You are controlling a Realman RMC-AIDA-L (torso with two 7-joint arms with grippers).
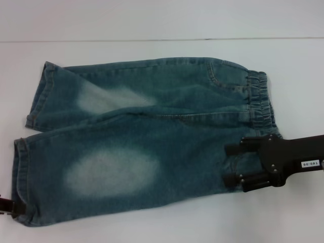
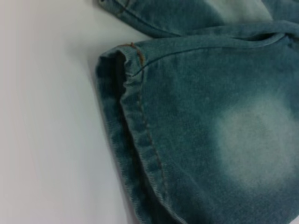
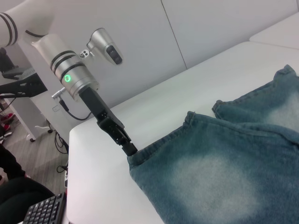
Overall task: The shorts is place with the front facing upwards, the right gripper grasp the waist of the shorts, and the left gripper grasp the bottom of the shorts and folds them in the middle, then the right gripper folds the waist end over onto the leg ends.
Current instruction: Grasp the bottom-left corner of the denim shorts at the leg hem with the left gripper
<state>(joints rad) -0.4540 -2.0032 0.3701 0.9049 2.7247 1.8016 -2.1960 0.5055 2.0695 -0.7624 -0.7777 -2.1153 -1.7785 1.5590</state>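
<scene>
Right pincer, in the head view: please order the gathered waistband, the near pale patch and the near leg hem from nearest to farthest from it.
From the right pincer, at the shorts' waist end:
1. Gathered waistband, just beyond it, far side.
2. Near pale patch, mid-leg, toward the left.
3. Near leg hem, far left edge, by the left pincer.

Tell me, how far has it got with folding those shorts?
Barely started. The shorts lie flat, front up, unfolded. The right gripper is open over the waist; the left gripper is at the near leg's hem. Both folds remain.
</scene>
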